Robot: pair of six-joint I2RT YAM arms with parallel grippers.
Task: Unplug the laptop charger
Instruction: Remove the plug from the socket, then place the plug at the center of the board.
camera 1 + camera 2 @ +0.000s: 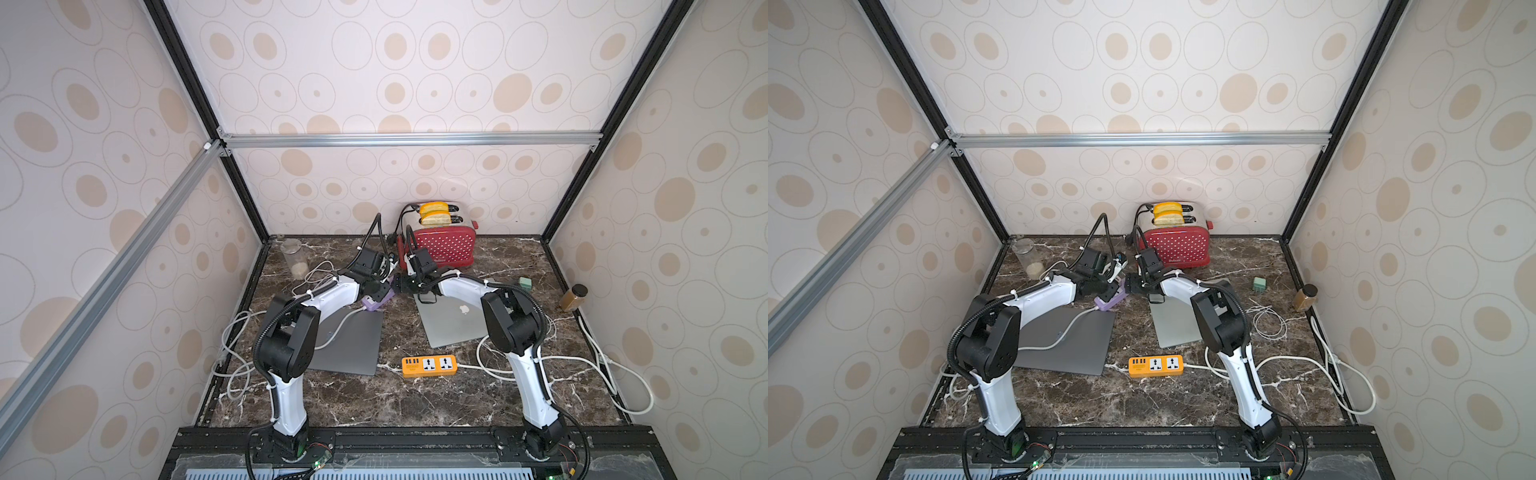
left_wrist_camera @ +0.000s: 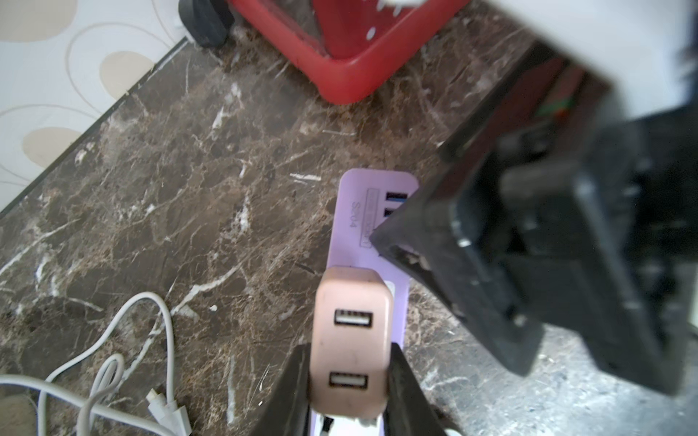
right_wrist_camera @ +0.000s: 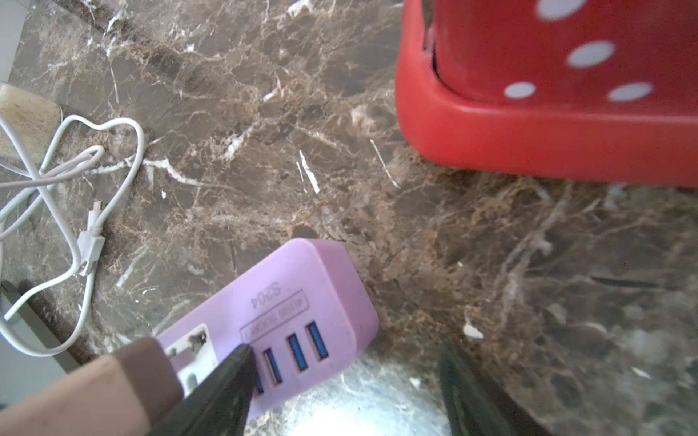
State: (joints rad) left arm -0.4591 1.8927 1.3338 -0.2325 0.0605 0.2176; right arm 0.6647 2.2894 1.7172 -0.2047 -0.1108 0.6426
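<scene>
The laptop charger (image 2: 351,336) is a pink block with two USB ports, standing over the white socket of a purple power strip (image 2: 362,234). My left gripper (image 2: 349,356) is shut on the charger's two sides. Whether its prongs sit in the socket is hidden. My right gripper (image 3: 347,355) is open. One of its fingers (image 3: 226,377) rests on the strip's (image 3: 294,287) USB end, the other hangs over bare table. In both top views the grippers (image 1: 380,291) (image 1: 1128,286) meet at the strip (image 1: 376,304), in front of the toaster.
A red dotted toaster (image 1: 444,245) stands just behind the strip. A dark grey laptop (image 1: 353,345) and a silver laptop (image 1: 453,320) lie on either side. An orange power strip (image 1: 429,365) is nearer the front. White cables (image 3: 87,241), a jar (image 1: 295,257), a brown bottle (image 1: 573,297).
</scene>
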